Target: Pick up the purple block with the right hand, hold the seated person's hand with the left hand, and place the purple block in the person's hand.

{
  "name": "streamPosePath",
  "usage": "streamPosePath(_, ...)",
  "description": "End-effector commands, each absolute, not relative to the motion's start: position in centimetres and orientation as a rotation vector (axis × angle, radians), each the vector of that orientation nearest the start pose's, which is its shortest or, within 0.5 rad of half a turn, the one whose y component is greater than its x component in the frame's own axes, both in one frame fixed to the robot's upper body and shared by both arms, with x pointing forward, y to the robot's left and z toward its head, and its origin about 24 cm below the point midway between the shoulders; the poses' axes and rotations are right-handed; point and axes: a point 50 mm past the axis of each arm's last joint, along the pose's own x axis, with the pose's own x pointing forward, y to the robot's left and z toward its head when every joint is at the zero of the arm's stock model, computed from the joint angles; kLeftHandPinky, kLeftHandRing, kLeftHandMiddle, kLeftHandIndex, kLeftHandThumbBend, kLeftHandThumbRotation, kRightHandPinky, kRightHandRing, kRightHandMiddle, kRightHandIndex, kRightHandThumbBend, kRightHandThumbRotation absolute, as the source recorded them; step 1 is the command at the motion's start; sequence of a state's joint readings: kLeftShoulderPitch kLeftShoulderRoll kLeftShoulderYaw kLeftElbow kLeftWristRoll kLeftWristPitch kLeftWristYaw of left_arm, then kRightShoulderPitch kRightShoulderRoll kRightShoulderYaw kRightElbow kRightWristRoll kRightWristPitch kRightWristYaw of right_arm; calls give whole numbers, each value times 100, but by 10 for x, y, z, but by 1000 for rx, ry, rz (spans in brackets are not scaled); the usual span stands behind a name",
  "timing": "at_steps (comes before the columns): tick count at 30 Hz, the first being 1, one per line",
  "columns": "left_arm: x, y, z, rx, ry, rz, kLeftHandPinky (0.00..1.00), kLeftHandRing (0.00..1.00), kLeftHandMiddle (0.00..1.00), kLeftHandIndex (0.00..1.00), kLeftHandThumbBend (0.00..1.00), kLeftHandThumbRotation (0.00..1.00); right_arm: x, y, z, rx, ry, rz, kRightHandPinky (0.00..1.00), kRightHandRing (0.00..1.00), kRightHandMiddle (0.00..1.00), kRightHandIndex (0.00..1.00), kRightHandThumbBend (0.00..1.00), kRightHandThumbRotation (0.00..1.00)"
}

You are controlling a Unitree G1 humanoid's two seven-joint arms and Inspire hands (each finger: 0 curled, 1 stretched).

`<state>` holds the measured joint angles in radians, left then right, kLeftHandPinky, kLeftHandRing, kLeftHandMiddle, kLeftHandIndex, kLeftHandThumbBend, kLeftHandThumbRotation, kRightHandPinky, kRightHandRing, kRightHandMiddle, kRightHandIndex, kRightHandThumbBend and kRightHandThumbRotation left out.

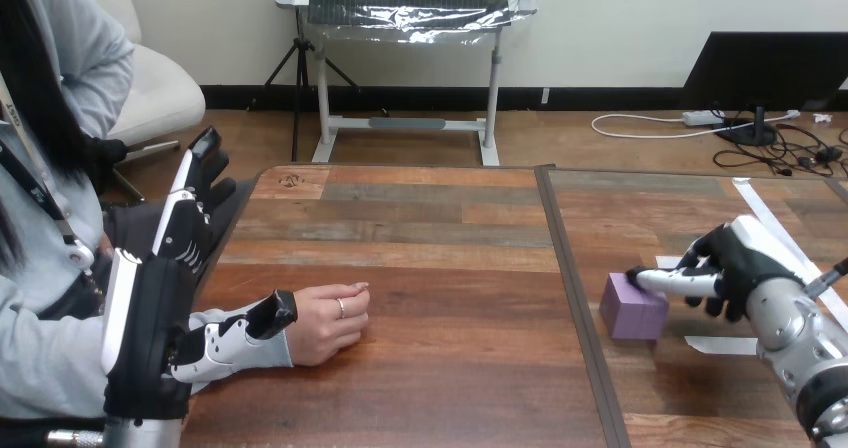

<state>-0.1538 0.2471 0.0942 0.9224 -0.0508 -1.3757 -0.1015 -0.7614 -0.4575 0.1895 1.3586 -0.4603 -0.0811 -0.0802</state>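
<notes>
Right hand (725, 268) is beside the block (632, 310), a finger over its top; the block rests on the table (430, 268). Left hand (160, 278) has straight fingers, its thumb in front of the person's wrist (298, 346).

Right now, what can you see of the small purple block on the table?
The small matte purple cube-shaped block looks solid, maybe foam or plastic, with plain faces. It sits flat on the wooden table, just right of its dark seam. The robot's right hand touches its top right edge.
</notes>
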Motion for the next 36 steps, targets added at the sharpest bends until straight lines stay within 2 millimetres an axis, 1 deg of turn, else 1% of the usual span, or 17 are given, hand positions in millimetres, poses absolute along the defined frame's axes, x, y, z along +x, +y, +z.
streamPosePath(1,229,214,37,242,-715,-36,91,96,98,96,100,67,348,-270,26,-982,486,-68,8,14,21,22,68,1)
streamPosePath(16,230,214,40,235,-731,-40,90,96,98,96,100,65,348,-271,30,-911,406,-116,4,9,15,15,60,0)
streamPosePath(23,231,214,40,228,-733,-33,90,95,97,95,100,64,350,-272,34,-882,376,-133,3,8,14,15,58,0)
streamPosePath(32,232,213,40,222,-730,-37,89,94,96,95,100,63,352,-273,39,-861,361,-160,4,9,16,18,62,0)
streamPosePath(36,232,212,40,221,-731,-34,89,94,96,95,100,63,353,-274,41,-845,362,-169,7,12,19,20,66,0)
